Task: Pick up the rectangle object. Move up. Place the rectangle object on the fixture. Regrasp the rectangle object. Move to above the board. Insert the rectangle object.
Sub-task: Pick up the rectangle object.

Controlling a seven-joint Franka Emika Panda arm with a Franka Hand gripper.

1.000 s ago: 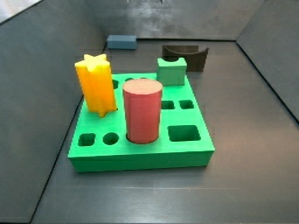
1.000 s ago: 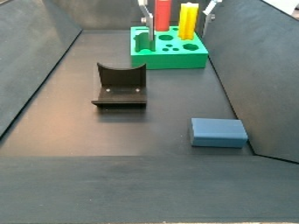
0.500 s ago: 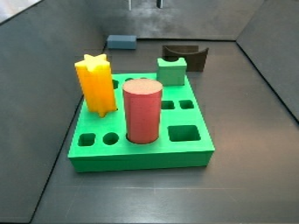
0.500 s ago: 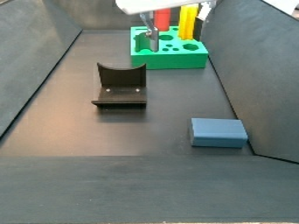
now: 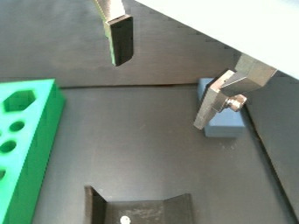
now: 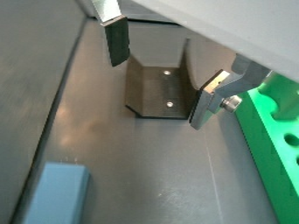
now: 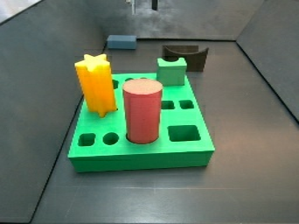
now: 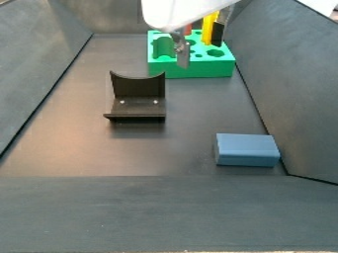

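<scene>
In a side view, the blue block point(image 8: 247, 149) is lying flat on the floor by the near right wall, untouched. Further back, the fixture point(image 8: 134, 97) is sitting mid-floor, its notch facing up. Above and beyond it, the gripper point(image 8: 180, 38) is hanging in the air, jaws apart and holding nothing. The green board point(image 8: 192, 67) is standing at the far end, carrying a red cylinder point(image 7: 142, 110) and a yellow star post point(image 7: 96, 85).

**Looks like a robot lab test cell**

Bare dark floor boxed in by plain grey walls point(image 8: 73, 20), nothing homey. A board point(image 7: 140, 140) of shaped holes and a bolted-down fixture point(image 8: 134, 97) sit there, gripper point(image 5: 163, 79) hanging above the fixture, fingers apart.
</scene>
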